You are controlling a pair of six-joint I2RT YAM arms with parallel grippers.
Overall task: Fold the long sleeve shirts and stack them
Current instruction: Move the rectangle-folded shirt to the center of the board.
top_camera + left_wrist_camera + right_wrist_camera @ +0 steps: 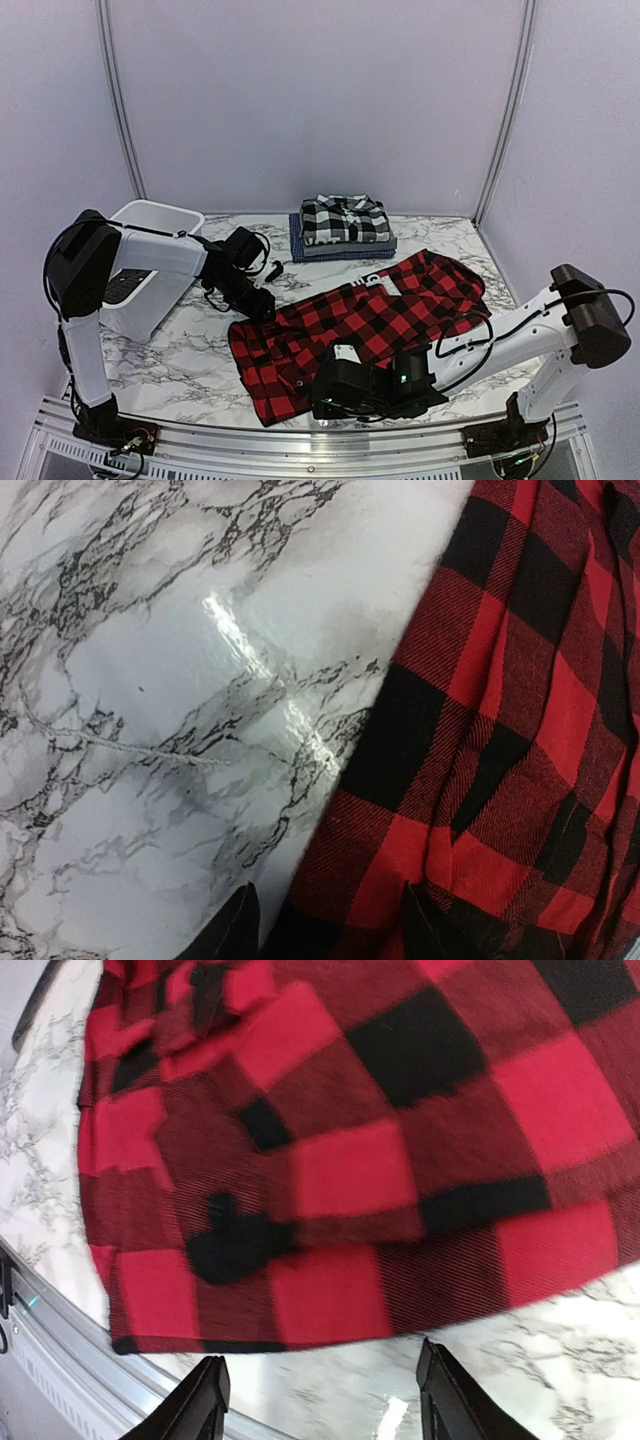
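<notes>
Marble table (pixel 190 350): red check shirt (pixel 370 320) sprawled center toward 4 o'clock, folded shirt stack (pixel 343 228) at 12, white tub (pixel 165 211) at 9.

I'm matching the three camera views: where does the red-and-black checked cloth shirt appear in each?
Top external: the red-and-black checked cloth shirt lies spread across the table's middle, towards the near edge.
Left wrist: the shirt fills the right half.
Right wrist: the shirt fills the upper part.
Shared landmark: the white marble-patterned tabletop.

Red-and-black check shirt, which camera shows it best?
Top external view: it shows nearly the whole red-and-black check shirt spread out. The left wrist view catches only one edge, the right wrist view only its near corner.
</notes>
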